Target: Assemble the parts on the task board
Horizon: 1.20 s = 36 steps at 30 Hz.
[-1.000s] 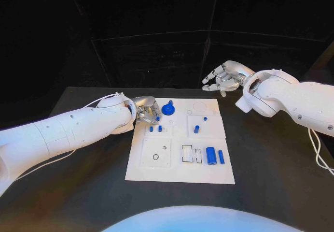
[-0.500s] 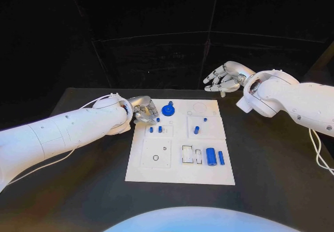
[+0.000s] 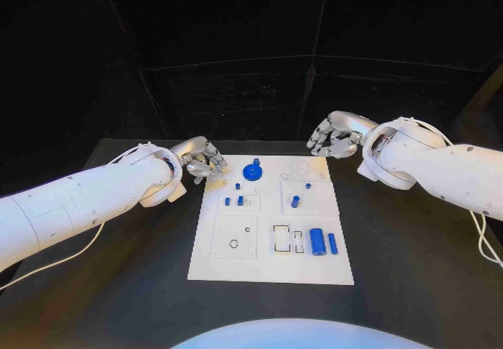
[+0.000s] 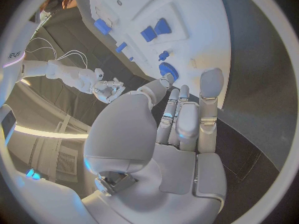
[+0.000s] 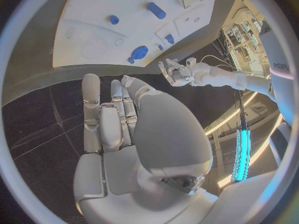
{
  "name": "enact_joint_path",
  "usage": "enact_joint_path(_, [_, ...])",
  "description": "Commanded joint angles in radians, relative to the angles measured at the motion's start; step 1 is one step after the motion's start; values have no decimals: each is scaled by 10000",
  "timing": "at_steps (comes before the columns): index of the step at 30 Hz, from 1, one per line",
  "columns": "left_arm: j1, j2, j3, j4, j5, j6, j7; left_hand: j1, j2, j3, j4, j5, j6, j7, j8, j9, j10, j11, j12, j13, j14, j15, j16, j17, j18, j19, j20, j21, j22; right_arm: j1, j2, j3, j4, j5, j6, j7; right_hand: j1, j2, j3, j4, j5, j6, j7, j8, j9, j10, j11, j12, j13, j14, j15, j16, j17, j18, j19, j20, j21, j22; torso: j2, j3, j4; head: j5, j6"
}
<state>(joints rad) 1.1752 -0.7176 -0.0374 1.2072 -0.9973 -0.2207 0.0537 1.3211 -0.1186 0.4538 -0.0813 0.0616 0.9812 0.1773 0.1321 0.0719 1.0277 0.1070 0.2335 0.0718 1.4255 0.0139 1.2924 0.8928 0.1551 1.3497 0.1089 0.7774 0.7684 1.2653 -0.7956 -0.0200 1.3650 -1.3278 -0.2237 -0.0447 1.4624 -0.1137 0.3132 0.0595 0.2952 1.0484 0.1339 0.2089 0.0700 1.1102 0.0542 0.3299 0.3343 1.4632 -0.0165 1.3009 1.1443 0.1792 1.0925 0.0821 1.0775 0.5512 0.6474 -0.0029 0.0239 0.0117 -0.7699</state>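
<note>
The white task board (image 3: 268, 262) lies mid-table. On it a round blue part (image 3: 253, 171) stands near the far edge. Small blue pegs (image 3: 234, 200) stand left of centre, another peg (image 3: 296, 200) right of them. A thick blue cylinder (image 3: 317, 240) and a slim one (image 3: 332, 243) lie side by side further forward. My left hand (image 3: 201, 160) hovers at the board's far left corner, fingers apart and holding nothing; its wrist view shows its fingers (image 4: 181, 119) reaching toward the round part (image 4: 167, 70). My right hand (image 3: 334, 138) hangs beyond the far right corner, empty, fingers (image 5: 106, 114) curled.
A square recessed plate (image 3: 236, 236) and a small white frame (image 3: 283, 236) sit in the board's near half. Black table (image 3: 419, 276) surrounds the board on all sides. The right arm (image 3: 440, 167) reaches over the table's right side.
My left hand has drawn back from the round blue part to the board's far left corner. My right hand has come down closer to the far right corner.
</note>
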Motion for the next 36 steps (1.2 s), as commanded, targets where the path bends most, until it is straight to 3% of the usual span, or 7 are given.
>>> enact_joint_path(1, [21,-148,20,261,2362,-1025,1629,-42,26,-43,-5,-48,165,-2,84,19,125,7,92,-13,-159,3,-170,-340,186,-174,7,-363,-326,-97,-25,-10,144,-1781,267,-281,-84,-133,89,-13,-87,71,10,-75,-29,70,56,-300,-256,325,-36,6,49,-45,83,30,94,70,12,-9,1,-125,58])
enact_joint_path(4, [11,-355,22,647,3863,-1404,2405,-175,133,-92,115,-47,369,-43,206,34,391,-50,272,18,-292,-24,-312,-587,234,-332,0,-689,-597,-262,-59,-74,325,-2274,262,-423,-203,-236,113,19,-92,-104,52,-256,-62,-78,123,-536,-476,337,14,37,89,-58,107,58,128,119,5,-22,9,-277,97])
enact_joint_path(8, [-29,-590,17,1187,5448,-1676,3230,-515,124,-404,374,-57,418,-72,264,5,558,-95,438,39,-597,-46,-690,-1296,280,-543,-18,-1103,-915,-463,-61,-186,476,-2732,265,-616,-314,-348,187,60,-228,-261,120,-473,-59,-285,229,-859,-823,350,95,88,148,-76,152,127,183,206,16,-10,-17,-344,153])
enact_joint_path(12, [-65,-748,12,1615,7196,-1262,4006,-489,282,-529,475,-52,347,-51,257,-31,520,-77,502,27,-999,-29,-1121,-2047,270,-744,-1,-1356,-1055,-719,19,-234,427,-3064,312,-780,-334,-394,258,57,-390,-266,117,-579,-47,-273,259,-996,-1060,356,121,122,182,-82,190,164,232,289,32,-25,-5,-348,244])
enact_joint_path(15, [-77,-789,11,1748,7919,-904,4373,-370,386,-533,454,-50,306,-36,254,-39,473,-67,524,18,-1184,-11,-1264,-2290,268,-843,13,-1471,-1118,-854,96,-246,355,-3194,316,-840,-330,-427,309,40,-443,-272,123,-648,-45,-293,274,-1090,-1215,358,133,138,192,-84,202,178,254,316,35,-22,-6,-362,252])
enact_joint_path(27, [-88,-804,11,1843,8897,-592,4673,-232,437,-658,416,-51,146,33,227,-54,265,4,559,-7,-1599,54,-1562,-2874,260,-1011,63,-1687,-1240,-1011,371,-256,203,-3329,629,-913,-304,-532,459,-54,-487,-375,188,-902,-47,-466,369,-1370,-1681,336,204,134,160,-78,165,238,256,284,38,-6,-4,-274,173])
enact_joint_path(36, [-88,-801,11,1813,8956,-653,4581,-167,489,-672,397,-48,142,35,249,-45,209,11,589,-7,-1710,66,-1636,-3029,263,-1048,78,-1742,-1273,-1037,491,-257,121,-3362,1056,-976,-182,-410,707,-166,-538,-203,211,-933,-15,-286,371,-1370,-1907,343,208,184,212,-78,178,252,314,340,34,2,-3,-288,117])
